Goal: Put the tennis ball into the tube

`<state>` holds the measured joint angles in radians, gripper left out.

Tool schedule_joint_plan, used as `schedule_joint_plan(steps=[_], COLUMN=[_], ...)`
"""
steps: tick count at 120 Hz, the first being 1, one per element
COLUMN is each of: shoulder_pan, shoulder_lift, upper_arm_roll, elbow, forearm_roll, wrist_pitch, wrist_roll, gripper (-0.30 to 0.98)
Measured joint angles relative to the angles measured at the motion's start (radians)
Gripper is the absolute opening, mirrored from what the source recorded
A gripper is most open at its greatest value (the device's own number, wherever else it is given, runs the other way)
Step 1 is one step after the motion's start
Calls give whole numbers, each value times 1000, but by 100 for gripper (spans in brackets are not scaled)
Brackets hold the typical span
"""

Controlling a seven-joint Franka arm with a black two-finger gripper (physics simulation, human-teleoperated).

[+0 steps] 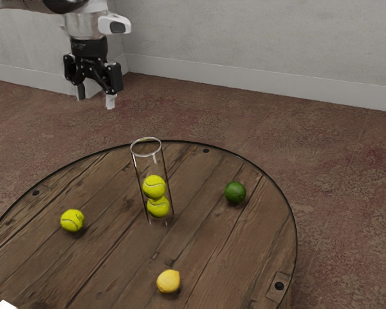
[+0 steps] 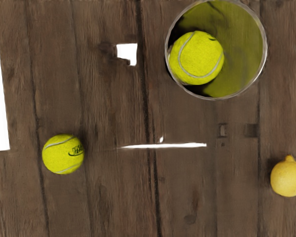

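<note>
Plain grey wall (image 1: 244,38) with a pale skirting board (image 1: 244,79) runs behind a mottled reddish-brown floor (image 1: 347,161), and in front of them is a round counter (image 1: 116,261) of dark wooden planks with a thin black rim. On its bare planks lies the loose tennis ball (image 1: 72,220), yellow-green with a pale seam, outside the tube (image 1: 149,168) and well apart from it, toward the exterior view's left. The tube is clear, stands upright with its mouth open, and has two more balls inside, the upper ball (image 1: 154,187) stacked on the lower ball (image 1: 159,207). Toward the exterior view's right of the tube lies a green lime (image 1: 235,192); a yellow lemon (image 1: 168,282) lies nearer that camera, apart from the rest. Dark round studs (image 1: 280,286) sit close to the counter's rim. At the exterior view's lower left edge, a white shape (image 1: 5,305) is cut off, and I cannot tell what it is. High above the counter, clear of everything on it, hangs the black pincer (image 1: 96,97), pointing down, its two fingers spread apart with nothing between them.
</note>
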<state>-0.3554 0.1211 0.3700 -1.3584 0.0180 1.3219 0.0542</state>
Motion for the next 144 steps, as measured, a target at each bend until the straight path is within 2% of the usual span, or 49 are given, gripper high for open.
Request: schedule_joint_plan(steps=[14,24,31,44,58,76,92,113,144], shoulder_pan=[54,51,109,210,230,245,246,184,194], shoulder_lift=[-42,-199,-248,-254,-222,-112,-39,-30,-34], upper_arm_roll=[-73,-83,-84,-65,1,63,93,96,105], elbow=[-115,-385,-535,-763,-913,-954,-948,-918,-927], forearm_roll=[6,7,7,-4,-64,-109,-131,-155,-161], wrist_pitch=[75,153,216,384,581,782,890,933,947], wrist_roll=[6,2,-2,-7,-14,-28,-35,-42,-47], gripper=[67,66,66,66,66,66,66,66,66])
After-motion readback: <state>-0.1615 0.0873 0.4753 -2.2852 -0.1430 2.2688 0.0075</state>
